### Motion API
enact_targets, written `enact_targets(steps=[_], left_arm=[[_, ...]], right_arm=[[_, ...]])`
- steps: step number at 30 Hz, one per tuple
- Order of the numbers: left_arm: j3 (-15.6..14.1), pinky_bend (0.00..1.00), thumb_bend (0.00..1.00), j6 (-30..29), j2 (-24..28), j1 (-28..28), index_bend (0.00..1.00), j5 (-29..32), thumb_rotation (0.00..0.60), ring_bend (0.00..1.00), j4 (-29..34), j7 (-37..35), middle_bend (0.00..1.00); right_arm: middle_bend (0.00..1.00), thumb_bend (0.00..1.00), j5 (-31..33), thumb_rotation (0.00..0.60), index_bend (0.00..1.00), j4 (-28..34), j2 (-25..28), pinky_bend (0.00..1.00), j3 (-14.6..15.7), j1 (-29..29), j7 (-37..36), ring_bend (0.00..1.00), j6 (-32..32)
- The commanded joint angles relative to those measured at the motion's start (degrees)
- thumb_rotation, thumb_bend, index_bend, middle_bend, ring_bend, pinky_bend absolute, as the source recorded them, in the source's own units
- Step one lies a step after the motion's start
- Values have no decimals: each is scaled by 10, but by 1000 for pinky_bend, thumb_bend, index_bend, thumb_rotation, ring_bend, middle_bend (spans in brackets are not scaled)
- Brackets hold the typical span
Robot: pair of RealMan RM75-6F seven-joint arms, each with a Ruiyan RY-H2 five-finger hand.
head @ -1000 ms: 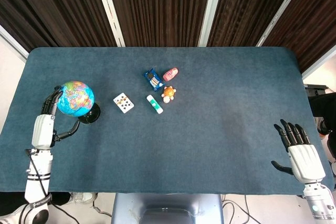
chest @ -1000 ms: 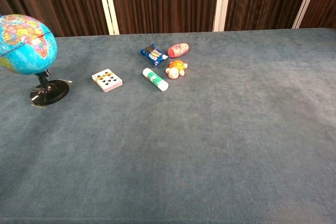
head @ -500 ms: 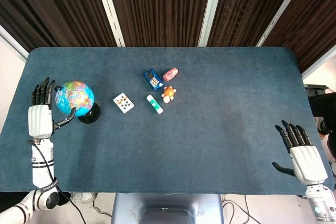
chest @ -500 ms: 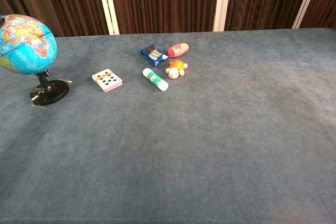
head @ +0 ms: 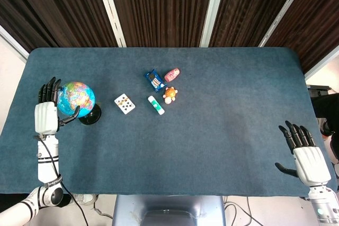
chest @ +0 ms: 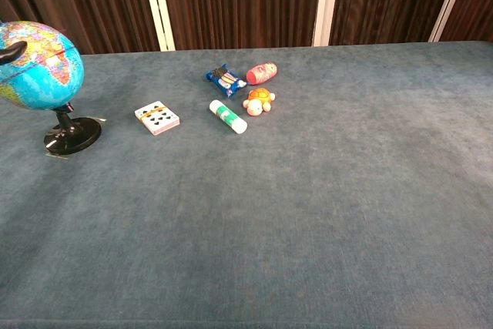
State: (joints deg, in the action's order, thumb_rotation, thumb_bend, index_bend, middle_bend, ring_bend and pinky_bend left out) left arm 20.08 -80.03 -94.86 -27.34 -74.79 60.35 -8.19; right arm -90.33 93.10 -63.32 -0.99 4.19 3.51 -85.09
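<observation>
White-backed left hand point(head: 46, 115), fingers spread, cups the globe point(head: 76, 99) without gripping.

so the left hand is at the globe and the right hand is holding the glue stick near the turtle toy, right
Not quite. The left hand is at the globe, but the right hand holds nothing: the head view shows it open near the table's right front corner. The glue stick lies untouched beside the turtle toy.
</observation>
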Motion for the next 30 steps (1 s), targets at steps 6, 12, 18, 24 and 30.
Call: enact_targets(steps=[6,12,18,24,30], left_arm=[[2,0,288,11,-8,-10,0,11,428,0,-22,-4,0],[-1,0,288,9,-4,-8,0,11,447,0,-21,-8,0],[-3,0,290,19,-2,-5,0,21,468,0,-29,-9,0],[-7,0,295,24,1,1,0,26,470,0,-35,-19,0],[-7,0,296,29,3,5,0,34,474,0,-44,-27,0]], right_arm=[[0,152,2,600,0,0,0,0,-1,-2,3,0,-2],[0,152,3,600,0,0,-2,0,-1,-1,5,0,1],[0,152,-1,600,0,2,0,0,1,-4,4,0,-4],[0,152,0,600,0,3,1,0,0,-4,3,0,-4],[0,152,0,600,0,3,1,0,1,-3,5,0,-1]])
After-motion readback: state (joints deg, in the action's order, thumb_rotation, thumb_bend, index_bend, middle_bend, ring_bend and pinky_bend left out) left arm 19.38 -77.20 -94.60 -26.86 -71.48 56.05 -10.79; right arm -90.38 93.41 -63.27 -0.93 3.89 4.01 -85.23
